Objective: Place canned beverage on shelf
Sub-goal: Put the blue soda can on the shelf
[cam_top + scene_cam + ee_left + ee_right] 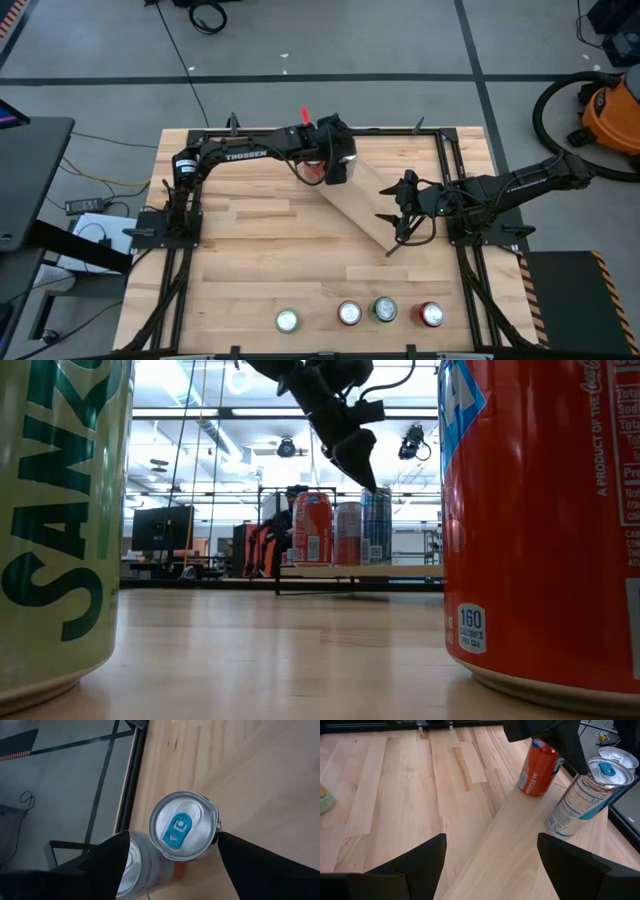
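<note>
The shelf (365, 205) is a light-wood board standing slantwise on the tabletop; it also shows in the low view (350, 570). Three cans stand upright on its far end: a red one (537, 767), a silver one (348, 532), and a white-and-blue one with a blue tab (182, 827). My left gripper (335, 165) is open over the blue-tab can, pointing down, one finger on each side of its top (172, 840). My right gripper (402, 215) is open and empty above the shelf's near end (490, 870). My left gripper stands open around the top of the blue-tab can, from above. One finger (240, 857) is right beside the can's rim (216, 827); I cannot tell whether it touches. The can stands upright on the shelf.
Several more cans stand in a row along the table's near edge (349, 313); a green one (50, 530) and a red one (545, 520) fill the low view's sides. Black frame rails (455, 200) run along the table. An orange vacuum (610, 110) stands beyond the right edge.
</note>
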{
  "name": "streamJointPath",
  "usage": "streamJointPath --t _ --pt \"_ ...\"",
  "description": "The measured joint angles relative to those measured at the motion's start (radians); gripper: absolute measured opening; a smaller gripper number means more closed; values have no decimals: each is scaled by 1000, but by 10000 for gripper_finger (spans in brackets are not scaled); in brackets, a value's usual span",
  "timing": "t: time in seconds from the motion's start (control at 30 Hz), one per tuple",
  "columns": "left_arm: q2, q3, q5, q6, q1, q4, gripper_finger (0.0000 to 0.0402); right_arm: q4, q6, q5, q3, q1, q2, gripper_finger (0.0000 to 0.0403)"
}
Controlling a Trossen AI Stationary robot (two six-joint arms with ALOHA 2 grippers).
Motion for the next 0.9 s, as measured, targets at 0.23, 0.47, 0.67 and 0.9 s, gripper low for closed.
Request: streamJointPath --t 0.23,0.47,0.67,0.9 --pt "0 0 -52 1 1 -16 314 0 0 0 0 0 0 323" --pt "0 0 -91 1 1 -16 314 0 0 0 0 0 0 323" --pt "0 0 -92 -1 0 -17 314 0 0 0 0 0 0 323" --pt "0 0 -106 -18 -24 -78 314 0 0 0 0 0 0 323"
